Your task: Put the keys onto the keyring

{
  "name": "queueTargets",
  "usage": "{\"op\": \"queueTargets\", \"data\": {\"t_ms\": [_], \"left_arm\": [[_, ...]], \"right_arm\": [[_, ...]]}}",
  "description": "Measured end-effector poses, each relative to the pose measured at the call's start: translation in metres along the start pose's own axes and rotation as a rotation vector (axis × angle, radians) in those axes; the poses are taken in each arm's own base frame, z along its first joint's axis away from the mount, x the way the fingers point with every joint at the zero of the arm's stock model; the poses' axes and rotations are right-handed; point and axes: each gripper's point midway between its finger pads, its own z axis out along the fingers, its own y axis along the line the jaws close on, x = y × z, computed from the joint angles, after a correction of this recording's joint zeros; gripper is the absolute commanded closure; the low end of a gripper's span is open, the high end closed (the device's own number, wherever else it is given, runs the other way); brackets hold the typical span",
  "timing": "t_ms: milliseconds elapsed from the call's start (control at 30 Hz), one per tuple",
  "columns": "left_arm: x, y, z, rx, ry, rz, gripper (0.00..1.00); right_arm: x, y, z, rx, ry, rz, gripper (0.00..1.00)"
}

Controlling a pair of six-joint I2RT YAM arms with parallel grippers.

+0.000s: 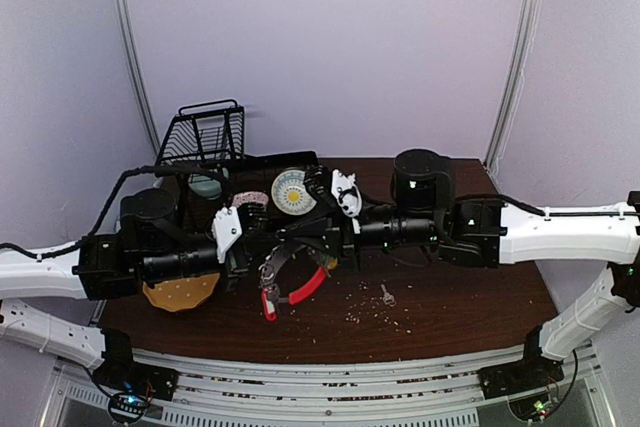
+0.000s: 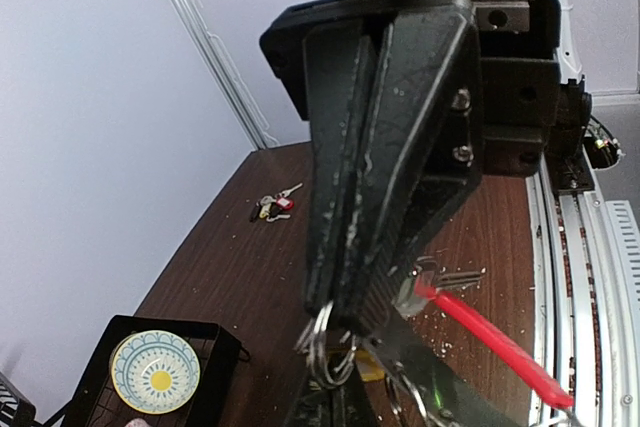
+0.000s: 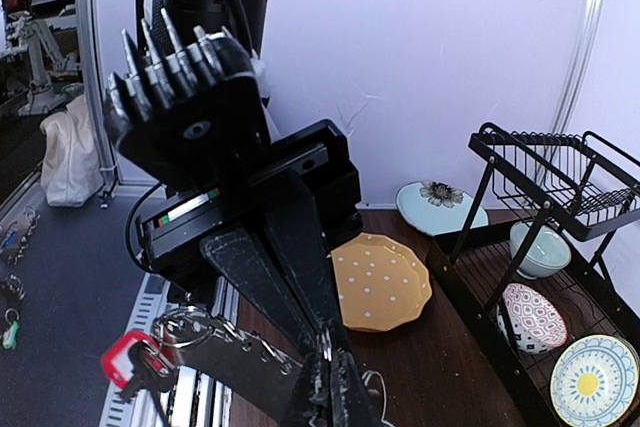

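Metal, plastic and dark wood
The keyring (image 1: 305, 289) showed shiny silvery metal rings and a glossy red clip. The left end effector (image 2: 335, 312) looked matt black and scuffed. The table (image 1: 470, 307) was dark-grained wood.

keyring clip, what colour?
Red. The keyring clip shows best in the left wrist view, as a long curved red bar.

Looks like a robotics lab cell, not anybody's home. Going by the plain pale backdrop (image 1: 330, 47) hung between metal poles (image 1: 128, 57), plus a dark wooden table (image 1: 470, 297) sitting on slotted aluminium rails (image 1: 330, 377). Got a left arm (image 1: 40, 272) and a right arm (image 1: 570, 232) bolted at the near edge, with loose cables (image 1: 110, 197) and a bare circuit board (image 1: 128, 405) glowing at the base. Dish rack (image 1: 205, 137) and a spotted yellow plate (image 3: 380, 282) read as test props, tbh.
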Motion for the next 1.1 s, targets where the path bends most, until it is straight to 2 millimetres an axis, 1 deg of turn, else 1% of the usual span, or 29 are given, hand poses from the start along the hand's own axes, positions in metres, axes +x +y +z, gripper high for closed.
{"op": "queueTargets", "data": {"t_ms": [233, 433, 500, 567, 667, 700, 767, 833, 900, 1000, 1067, 1100], "left_arm": [[0.000, 0.004, 0.004, -0.018, -0.031, -0.024, 1.00], [-0.004, 0.019, 0.005, -0.082, -0.053, -0.046, 1.00], [-0.005, 0.021, 0.007, -0.094, -0.057, -0.051, 1.00], [-0.007, 0.013, 0.010, -0.058, -0.067, -0.049, 1.00], [-0.012, -0.010, 0.013, 0.028, -0.097, -0.053, 1.00], [-0.013, -0.015, 0.012, 0.047, -0.111, -0.057, 1.00], [-0.015, -0.019, 0.008, 0.062, -0.129, -0.067, 1.00], [-0.015, -0.018, 0.003, 0.056, -0.145, -0.076, 0.99], [-0.016, -0.016, -0.003, 0.044, -0.155, -0.085, 0.95], [-0.018, -0.011, -0.011, 0.018, -0.169, -0.097, 0.91], [-0.020, -0.007, -0.017, -0.004, -0.181, -0.104, 0.88], [-0.021, -0.005, -0.019, -0.014, -0.183, -0.104, 0.87]], "right_arm": [[0.002, -0.012, 0.001, 0.140, -0.128, 0.120, 1.00], [-0.003, -0.029, 0.004, 0.274, -0.226, 0.190, 1.00], [-0.003, -0.036, 0.004, 0.321, -0.248, 0.205, 1.00], [-0.002, -0.047, 0.003, 0.388, -0.270, 0.217, 1.00], [0.003, -0.061, 0.000, 0.465, -0.273, 0.226, 1.00], [0.006, -0.065, -0.002, 0.488, -0.270, 0.228, 1.00], [0.014, -0.067, -0.007, 0.511, -0.260, 0.227, 1.00], [0.022, -0.067, -0.012, 0.518, -0.242, 0.223, 1.00], [0.032, -0.064, -0.021, 0.521, -0.217, 0.220, 1.00], [0.034, -0.061, -0.035, 0.528, -0.196, 0.205, 1.00], [0.029, -0.061, -0.050, 0.536, -0.190, 0.196, 1.00], [0.027, -0.061, -0.054, 0.542, -0.191, 0.195, 1.00]]}}
